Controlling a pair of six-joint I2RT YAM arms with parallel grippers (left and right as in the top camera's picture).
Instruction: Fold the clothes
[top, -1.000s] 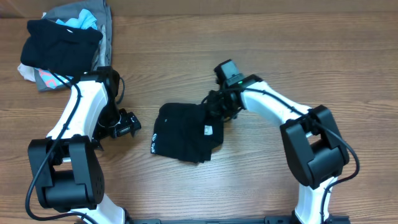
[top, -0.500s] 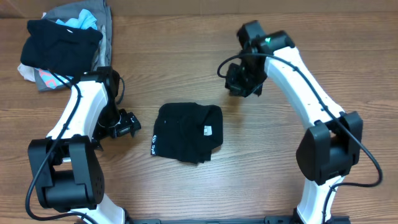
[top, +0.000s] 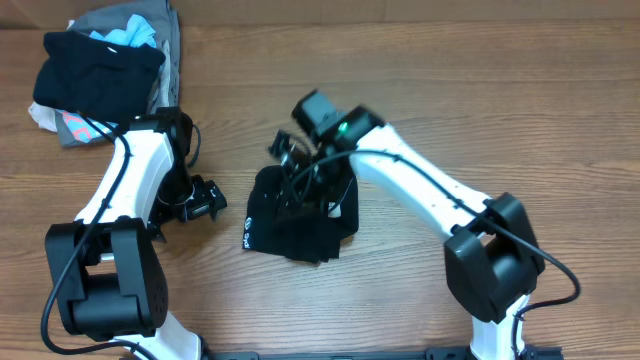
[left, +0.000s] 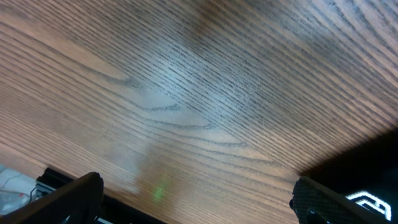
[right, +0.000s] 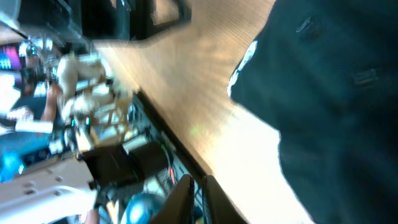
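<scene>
The right gripper (top: 298, 170) has swung back from one o'clock to over the black T-shirt (top: 295, 232) at centre, jaws closed and empty; the left gripper (top: 207, 199), at nine o'clock, gapes open.

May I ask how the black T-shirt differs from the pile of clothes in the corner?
The T-shirt is one garment lying flat and folded; the pile is several bunched together. The T-shirt is nearly all black; the pile mixes black, grey, light blue and pink. Both rest on the wooden table.
</scene>
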